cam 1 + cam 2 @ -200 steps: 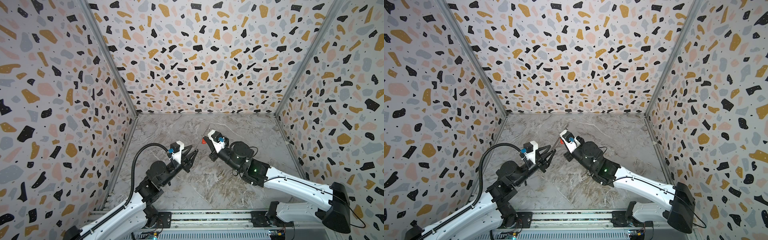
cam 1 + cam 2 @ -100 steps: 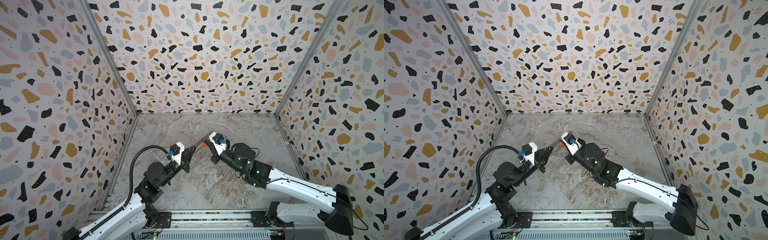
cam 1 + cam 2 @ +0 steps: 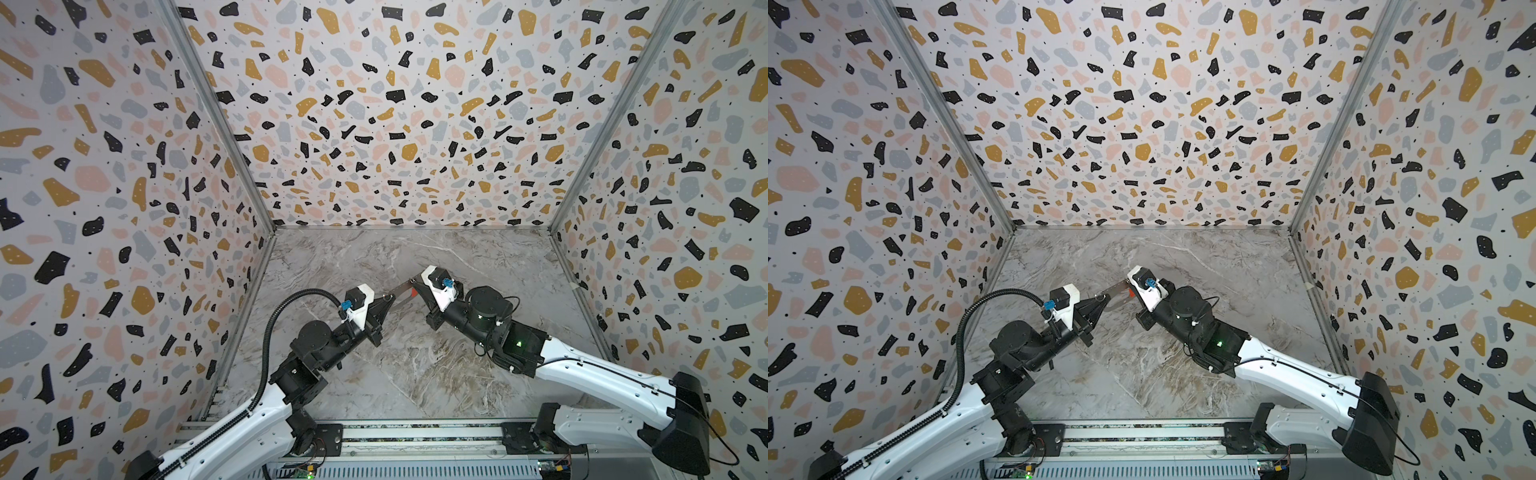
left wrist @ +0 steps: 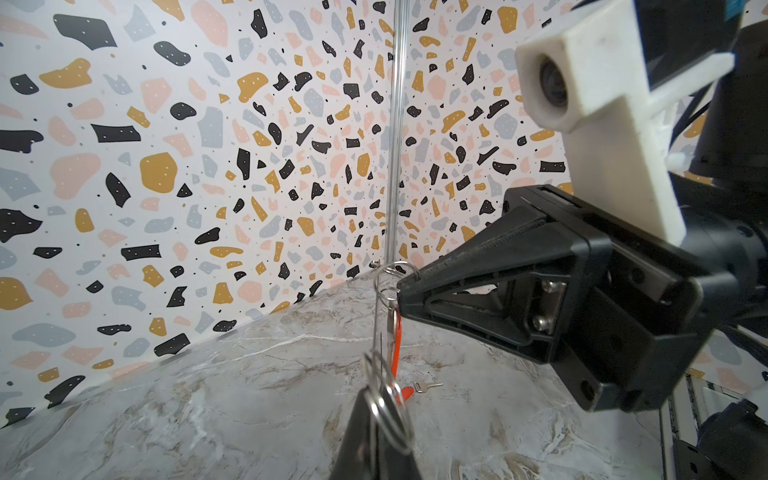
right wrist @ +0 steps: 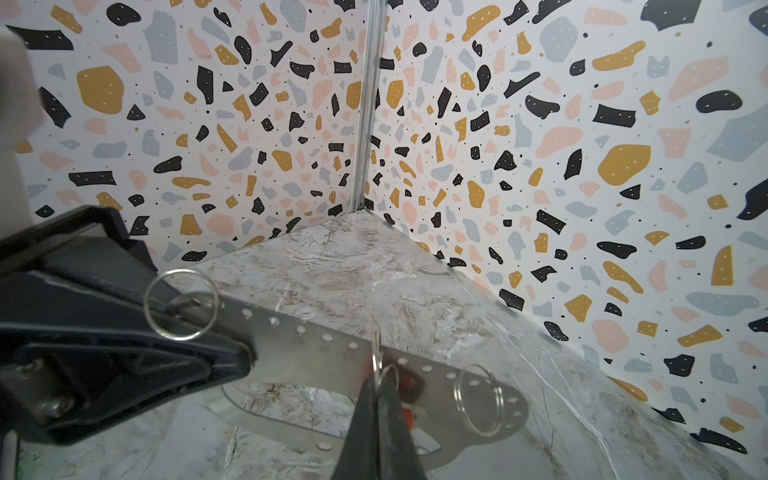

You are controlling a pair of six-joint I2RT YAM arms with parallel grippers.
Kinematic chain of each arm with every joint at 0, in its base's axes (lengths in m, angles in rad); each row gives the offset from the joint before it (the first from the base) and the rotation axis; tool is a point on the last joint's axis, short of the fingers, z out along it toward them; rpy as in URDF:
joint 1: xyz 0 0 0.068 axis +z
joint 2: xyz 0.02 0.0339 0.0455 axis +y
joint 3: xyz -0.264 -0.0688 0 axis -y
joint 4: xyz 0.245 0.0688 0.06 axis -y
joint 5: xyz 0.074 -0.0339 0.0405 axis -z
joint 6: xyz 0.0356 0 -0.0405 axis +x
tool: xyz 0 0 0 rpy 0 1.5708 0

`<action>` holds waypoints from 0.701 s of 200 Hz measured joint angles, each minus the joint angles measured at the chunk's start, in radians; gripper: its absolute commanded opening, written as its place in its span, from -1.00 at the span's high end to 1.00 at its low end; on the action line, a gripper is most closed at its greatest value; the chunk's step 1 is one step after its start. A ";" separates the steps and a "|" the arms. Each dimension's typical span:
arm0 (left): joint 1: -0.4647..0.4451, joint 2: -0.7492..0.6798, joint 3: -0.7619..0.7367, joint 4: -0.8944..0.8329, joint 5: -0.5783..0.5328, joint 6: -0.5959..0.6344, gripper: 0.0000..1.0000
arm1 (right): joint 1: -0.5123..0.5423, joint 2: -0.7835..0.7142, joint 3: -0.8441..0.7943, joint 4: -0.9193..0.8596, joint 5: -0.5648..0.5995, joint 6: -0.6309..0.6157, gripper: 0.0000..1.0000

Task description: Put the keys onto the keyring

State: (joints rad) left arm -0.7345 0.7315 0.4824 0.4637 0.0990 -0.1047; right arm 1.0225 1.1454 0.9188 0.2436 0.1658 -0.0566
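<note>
The keyring (image 5: 316, 353) hung above the desk (image 4: 208, 395), its long axis running from the left fingers (image 5: 187, 353), clamped on one end, toward the right fingers (image 5: 365, 428). These pinched a red-tagged key (image 4: 397, 340) by its small ring at the holed edge. The second key (image 4: 419, 387) lay on the desk.

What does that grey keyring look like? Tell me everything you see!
The keyring is a flat, dull-grey metal plate with one long hole and a row of tiny holes along its edge. Small wire rings hang through some holes. It is up in the air over the table, stretched between both hands: the left hand pinches one end, the right hand grips near its middle, by a red tag.
</note>
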 measured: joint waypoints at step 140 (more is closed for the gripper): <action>-0.003 0.015 -0.027 0.099 -0.131 -0.038 1.00 | 0.064 0.025 0.101 -0.058 -0.064 -0.024 0.28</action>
State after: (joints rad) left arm -0.7380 0.7464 0.4549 0.5625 -0.0322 -0.1429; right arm 1.0863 1.1702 1.0203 0.1856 0.1017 -0.0803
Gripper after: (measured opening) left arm 0.047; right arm 0.357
